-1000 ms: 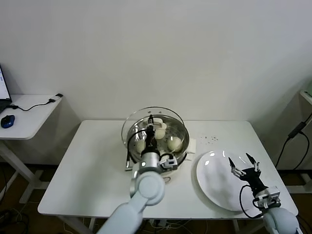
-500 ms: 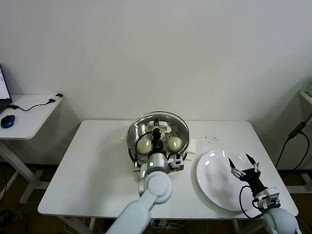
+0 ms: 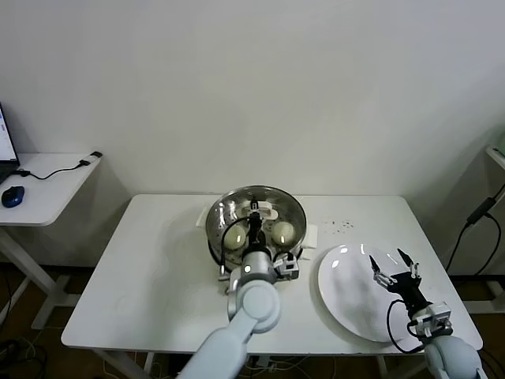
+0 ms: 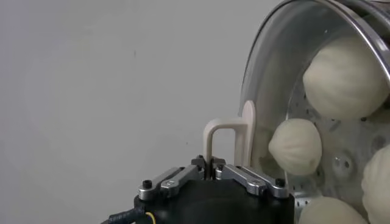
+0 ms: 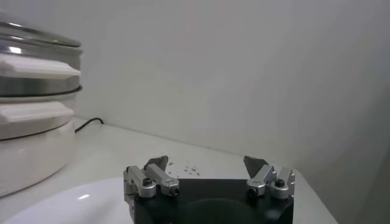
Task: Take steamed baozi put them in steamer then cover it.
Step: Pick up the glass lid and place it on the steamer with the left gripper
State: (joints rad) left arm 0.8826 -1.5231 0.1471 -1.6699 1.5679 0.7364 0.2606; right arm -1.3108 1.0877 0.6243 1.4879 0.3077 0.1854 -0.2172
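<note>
Baozi [image 3: 282,231] are seen inside the steamer [image 3: 217,237], which sits at the back middle of the table [image 3: 142,276]. They are looked at through the glass cover [image 3: 264,197], which is laid on the pot's rim, or very nearly so. The cover's cream bar handle [image 4: 226,139] is pinched tight by the left gripper [image 4: 212,170], right above the pot's middle. The handle's long side is seen running left to right before the robot. It looks like the cover only needs to be let go, straight down. The right gripper [image 3: 394,268] is held wide apart with nothing in it, over the white plate [image 3: 347,296], well away from the pot.
</note>
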